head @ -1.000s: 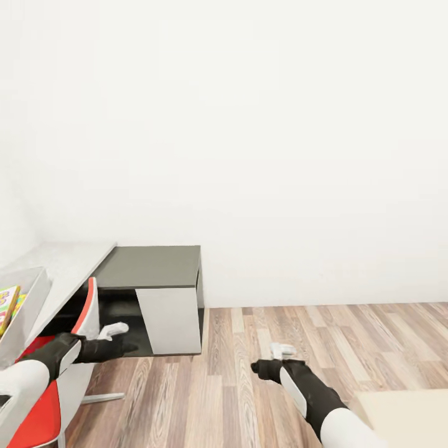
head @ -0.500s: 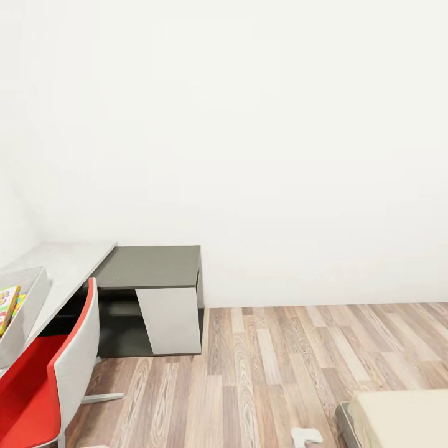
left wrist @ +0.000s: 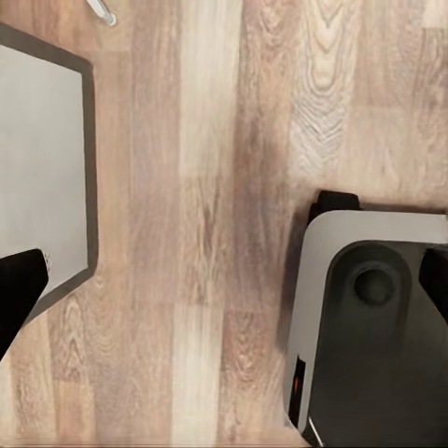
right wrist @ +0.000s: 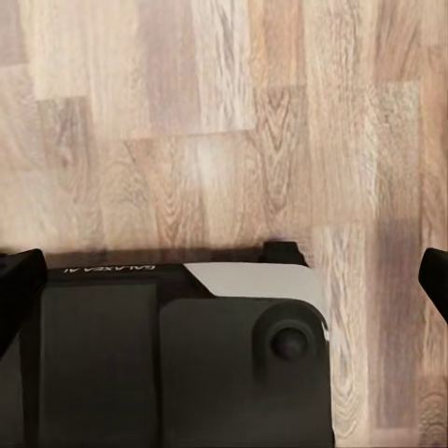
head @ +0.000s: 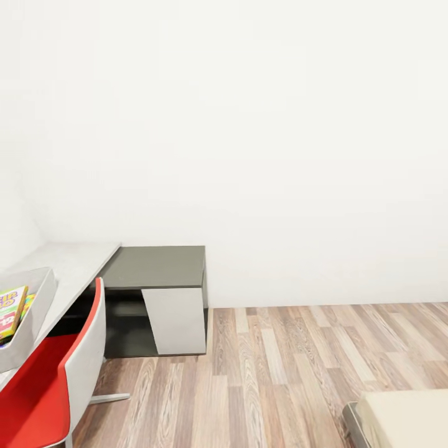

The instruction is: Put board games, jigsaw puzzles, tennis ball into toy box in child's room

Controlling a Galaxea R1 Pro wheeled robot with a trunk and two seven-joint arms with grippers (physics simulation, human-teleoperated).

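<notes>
a red chair sits against the table edge, bare wood floor stretching to the bed corner; both grippers' fingers spread wide, holding nothing.

The pale table runs along the wall at the left — the grey toy box sits on it (colourful boxes inside). On the wooden floor stands a dark cabinet — beside the table.

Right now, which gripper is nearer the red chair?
Left, probably. The red chair is on the robot's left; the left gripper hangs over floor near what looks like its leg. The right gripper hangs over floor by the robot's base.
</notes>
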